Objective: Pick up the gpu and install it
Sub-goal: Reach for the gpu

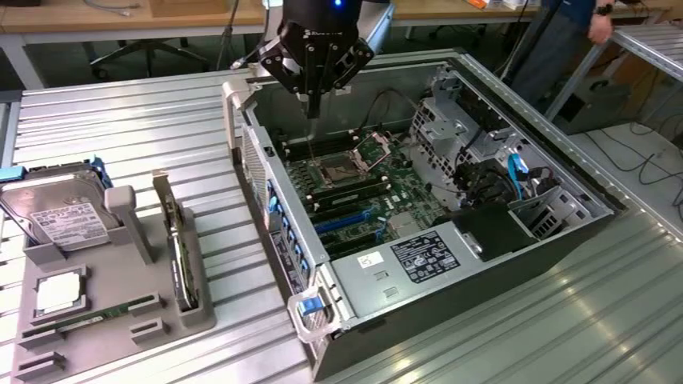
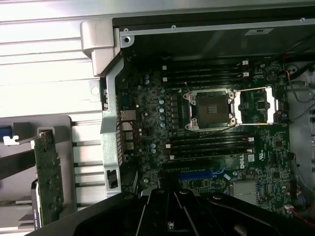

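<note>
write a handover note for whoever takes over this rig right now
Gripper: fingers shut, holding nothing, hovering over the motherboard inside the open computer case.
Gpu: standing on edge in the grey holder, to the exterior view's left of the case, not gripped.
Done: nothing that shows.
Left: gpu not yet picked up, not yet installed.
</note>
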Motion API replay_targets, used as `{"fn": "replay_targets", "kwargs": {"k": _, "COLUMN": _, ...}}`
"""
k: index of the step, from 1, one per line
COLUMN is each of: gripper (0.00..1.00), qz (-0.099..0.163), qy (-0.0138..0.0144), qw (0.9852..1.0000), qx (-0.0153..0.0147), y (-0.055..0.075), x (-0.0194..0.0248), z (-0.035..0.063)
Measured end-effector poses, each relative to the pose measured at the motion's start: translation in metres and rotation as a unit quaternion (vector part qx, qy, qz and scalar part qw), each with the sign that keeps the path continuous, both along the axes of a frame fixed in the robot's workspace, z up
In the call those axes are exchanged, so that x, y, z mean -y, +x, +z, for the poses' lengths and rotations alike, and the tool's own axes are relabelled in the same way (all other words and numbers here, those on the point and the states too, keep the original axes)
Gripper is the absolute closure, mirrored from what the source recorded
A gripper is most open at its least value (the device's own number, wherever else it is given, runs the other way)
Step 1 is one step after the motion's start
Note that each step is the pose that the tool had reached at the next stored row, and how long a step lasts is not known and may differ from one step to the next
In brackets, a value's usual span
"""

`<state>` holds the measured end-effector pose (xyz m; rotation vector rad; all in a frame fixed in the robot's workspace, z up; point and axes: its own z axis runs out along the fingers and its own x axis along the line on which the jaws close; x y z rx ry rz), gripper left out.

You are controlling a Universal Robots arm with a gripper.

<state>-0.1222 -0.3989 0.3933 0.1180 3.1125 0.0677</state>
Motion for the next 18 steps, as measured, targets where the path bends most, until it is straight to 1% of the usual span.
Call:
{"fn": "replay_targets", "kwargs": {"k": 7, "gripper": 0.89, "qz": 0.0, "qy": 0.0, "qw": 1.0, "qx": 0.0, "y": -0.008, "x": 0.0, "z": 0.0}}
{"fn": "replay_targets", "kwargs": {"k": 18, "gripper": 0.89, "qz": 0.0, "qy": 0.0, "qw": 1.0, "qx": 0.0, "y": -0.028, "x": 0.0, "z": -0.0002}}
